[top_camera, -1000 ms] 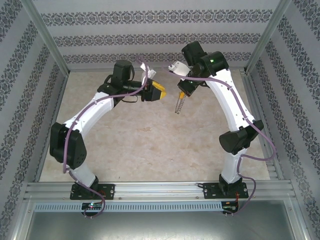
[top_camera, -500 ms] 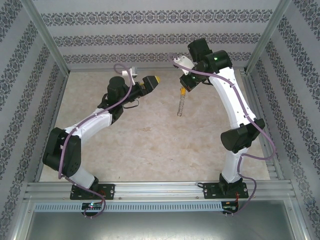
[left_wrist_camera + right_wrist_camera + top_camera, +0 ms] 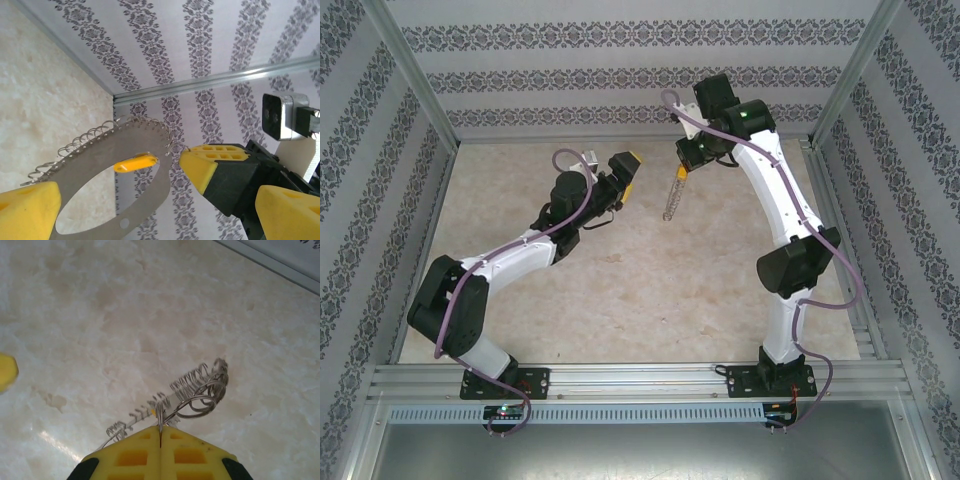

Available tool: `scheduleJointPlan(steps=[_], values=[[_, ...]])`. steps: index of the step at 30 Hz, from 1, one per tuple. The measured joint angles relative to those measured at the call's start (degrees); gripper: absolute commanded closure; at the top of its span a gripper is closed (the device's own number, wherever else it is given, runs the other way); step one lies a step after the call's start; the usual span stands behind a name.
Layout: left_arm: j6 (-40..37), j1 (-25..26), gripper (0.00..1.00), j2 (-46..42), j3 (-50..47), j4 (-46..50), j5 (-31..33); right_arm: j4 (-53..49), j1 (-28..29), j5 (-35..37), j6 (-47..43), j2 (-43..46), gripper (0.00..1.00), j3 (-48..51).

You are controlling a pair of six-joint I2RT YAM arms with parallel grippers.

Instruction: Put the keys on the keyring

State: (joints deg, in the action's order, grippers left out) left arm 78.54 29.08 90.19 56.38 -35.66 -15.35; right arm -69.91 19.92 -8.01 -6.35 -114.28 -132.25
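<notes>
The keyring (image 3: 107,150) is a flat silvery ring fringed with small wire loops, and it hangs in the air. My right gripper (image 3: 160,436) is shut on its rim, the ring (image 3: 200,390) showing edge-on below the fingertips. In the top view it dangles (image 3: 670,200) under that gripper (image 3: 680,173). A small yellow key (image 3: 135,162) sits at the ring's inner edge. My left gripper (image 3: 625,172) stands open just left of the ring, with nothing between its fingers (image 3: 27,210). The ring is apart from them.
Beige marbled table (image 3: 640,290) lies below both arms. Patterned walls with aluminium posts (image 3: 410,90) enclose the back and sides. The left wrist camera faces the right gripper. The back wall's foot rail (image 3: 210,82) runs behind the ring.
My left gripper has opened and pulled back left from the ring. The right gripper has moved the ring slightly toward the back wall, still shut on it.
</notes>
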Motion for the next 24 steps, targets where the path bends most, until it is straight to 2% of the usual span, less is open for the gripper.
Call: scheduleJointPlan(steps=[11,17,24], values=[[21.4,6.5,0.01,5.7,-1.5,-7.1,7.3,4.1,-0.7,-1.4,7.7,-2.8,1.0,-1.5],[28.0,7.6,0.02,9.6,-1.6,-11.7,11.1,6.0,-0.7,-2.4,9.4,-2.9,1.0,-1.5],[31.9,7.6,0.03,16.3,0.9,-17.4,14.7,8.3,-0.7,-3.9,9.7,-1.7,1.0,2.7]])
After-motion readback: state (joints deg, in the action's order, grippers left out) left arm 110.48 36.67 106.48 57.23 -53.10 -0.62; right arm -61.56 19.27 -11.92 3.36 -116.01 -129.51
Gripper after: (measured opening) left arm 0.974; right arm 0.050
